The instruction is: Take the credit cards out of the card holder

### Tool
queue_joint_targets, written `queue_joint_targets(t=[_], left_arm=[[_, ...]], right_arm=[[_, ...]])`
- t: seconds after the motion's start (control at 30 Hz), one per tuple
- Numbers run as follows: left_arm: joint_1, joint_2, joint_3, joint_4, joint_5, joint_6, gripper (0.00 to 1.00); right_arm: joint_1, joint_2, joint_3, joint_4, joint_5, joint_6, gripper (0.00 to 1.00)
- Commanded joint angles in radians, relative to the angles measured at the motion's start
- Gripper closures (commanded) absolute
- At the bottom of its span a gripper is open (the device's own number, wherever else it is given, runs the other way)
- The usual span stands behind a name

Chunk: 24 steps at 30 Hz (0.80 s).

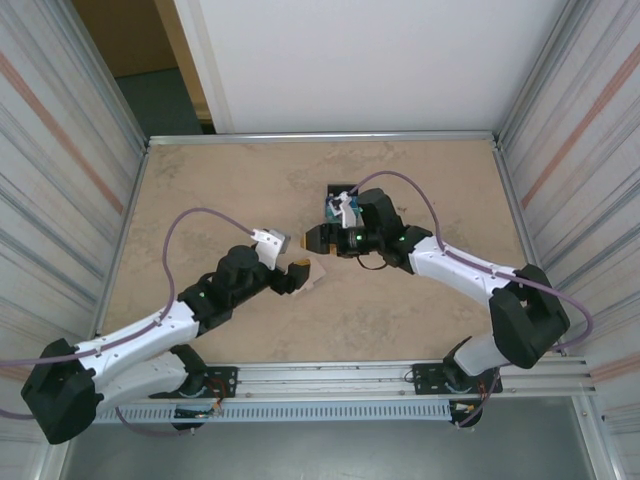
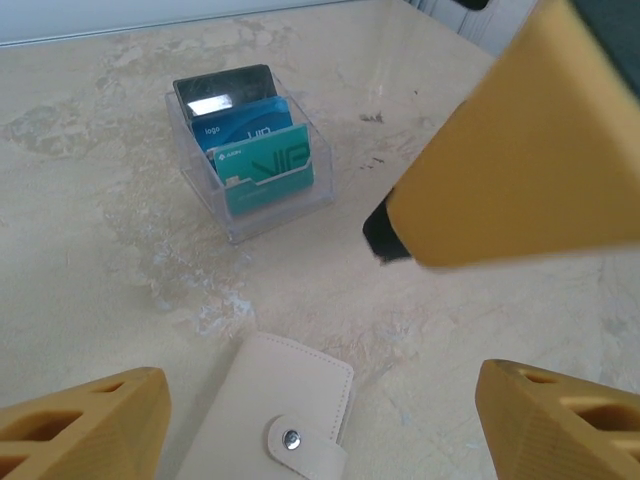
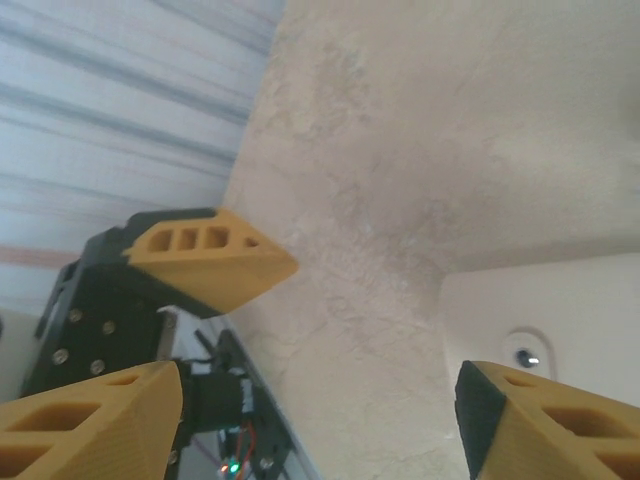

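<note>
Yellow fingers of my left pincer [image 2: 320, 385] stand spread above the closed tan card holder [image 2: 270, 410], which lies near the tabletop's [image 1: 200, 170] middle. My right pincer [image 3: 318, 385] is spread too, just beside it. Toward the far edge, the credit cards [image 2: 250, 140] stand in a clear stand [image 2: 275, 218].

Table [image 1: 200, 190]: a beige marbled top, edged by a metal rim, was recorded.
Clear stand [image 2: 283, 213]: was set directly on the top and was loaded with three upright credit cards [image 2: 262, 172], black at the back, blue in the middle, teal in front.
Card holder [image 2: 262, 405]: pale beige, was laid flat and snapped shut, near the clear stand on its teal-card side, not touching it.
</note>
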Motion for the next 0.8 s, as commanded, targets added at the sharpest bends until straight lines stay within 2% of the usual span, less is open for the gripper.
queue_joint_targets(t=[0.0, 0.1, 0.2, 0.43, 0.63, 0.77], left_arm=[[0.010, 0.018, 0.066, -0.115, -0.029, -0.017, 0.16], [0.075, 0.065, 0.108, -0.247, 0.117, 0.030, 0.02], [0.148, 0.147, 0.173, -0.390, 0.248, 0.110, 0.01], [0.159, 0.391, 0.372, -0.630, 0.265, 0.317, 0.01], [0.159, 0.581, 0.492, -0.738, 0.206, 0.407, 0.01], [0.158, 0.670, 0.552, -0.783, 0.205, 0.434, 0.01]], right_arm=[[-0.076, -0.074, -0.047, -0.051, 0.135, 0.024, 0.26], [-0.120, -0.131, -0.100, -0.046, 0.164, 0.042, 0.23], [-0.120, -0.154, -0.082, -0.121, 0.214, 0.006, 0.21], [-0.122, -0.170, -0.081, -0.151, 0.258, 0.001, 0.17], [-0.122, -0.203, -0.104, -0.165, 0.301, 0.007, 0.09], [-0.122, -0.238, -0.120, -0.176, 0.333, 0.004, 0.03]])
